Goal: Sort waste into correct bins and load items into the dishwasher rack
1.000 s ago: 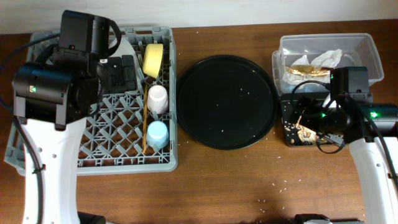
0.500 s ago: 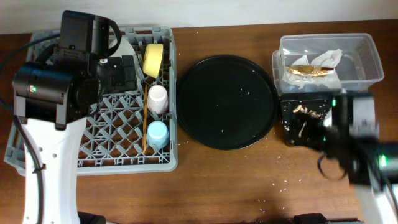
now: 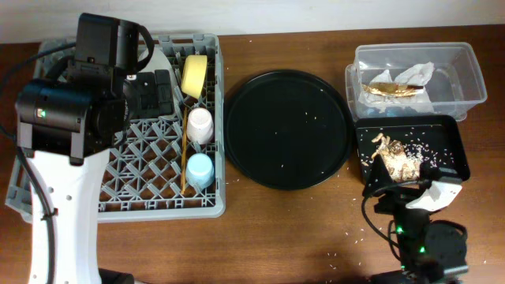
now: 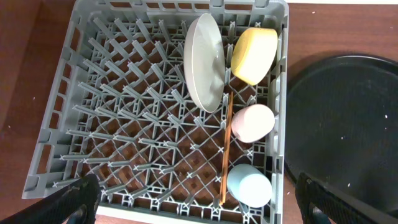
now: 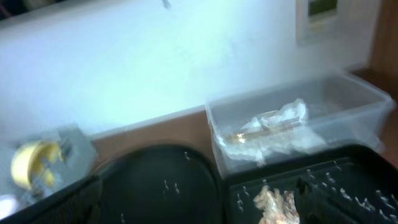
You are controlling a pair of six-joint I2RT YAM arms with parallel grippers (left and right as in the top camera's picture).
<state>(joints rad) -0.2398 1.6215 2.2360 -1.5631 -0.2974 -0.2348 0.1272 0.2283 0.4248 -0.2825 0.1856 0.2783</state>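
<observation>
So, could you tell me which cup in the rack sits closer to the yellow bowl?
The pink cup, right beside the yellow bowl; the light blue cup stands past it, near a corner of the rack.

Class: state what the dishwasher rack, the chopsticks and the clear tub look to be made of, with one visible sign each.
Dishwasher rack: probably moulded plastic, matt grey; uniform lattice and prongs.
Chopsticks: likely wood or bamboo; thin, brown, dull sticks.
Clear tub: seemingly transparent plastic, slightly glossy; the napkin shows through its walls.
</observation>
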